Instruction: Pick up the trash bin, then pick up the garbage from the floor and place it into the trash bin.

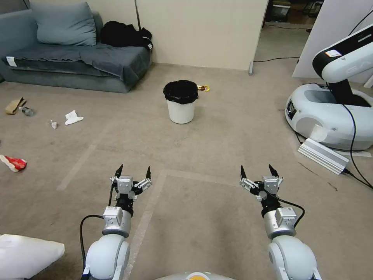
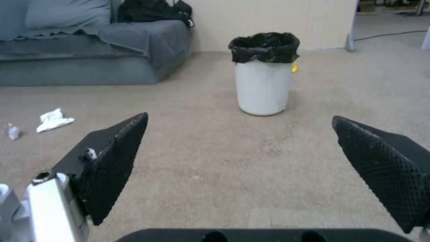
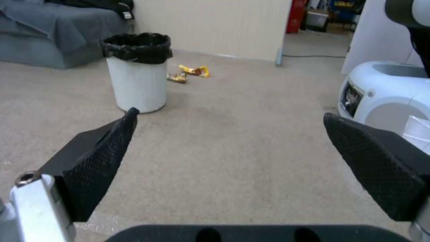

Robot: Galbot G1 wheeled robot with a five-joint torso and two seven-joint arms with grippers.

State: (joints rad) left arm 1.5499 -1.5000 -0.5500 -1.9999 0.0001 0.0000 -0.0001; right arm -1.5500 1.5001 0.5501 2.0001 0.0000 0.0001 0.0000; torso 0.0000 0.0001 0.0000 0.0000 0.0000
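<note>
Task not started. Trash bin (image 1: 180, 102) upright on the carpet, centre of the head view, well apart from both arms. Left gripper (image 1: 132, 171) and right gripper (image 1: 258, 171) low in frame, jaws spread, empty. Yellow wrappers (image 3: 190, 72) behind the bin; crumpled paper (image 1: 72, 117), red wrapper (image 1: 14, 163) at left, all uncollected

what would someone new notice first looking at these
The white trash bin with its black liner stands alone mid-carpet, ahead of both open grippers, left and right, held low. Litter lies off to the left: crumpled white paper and a red wrapper.
</note>
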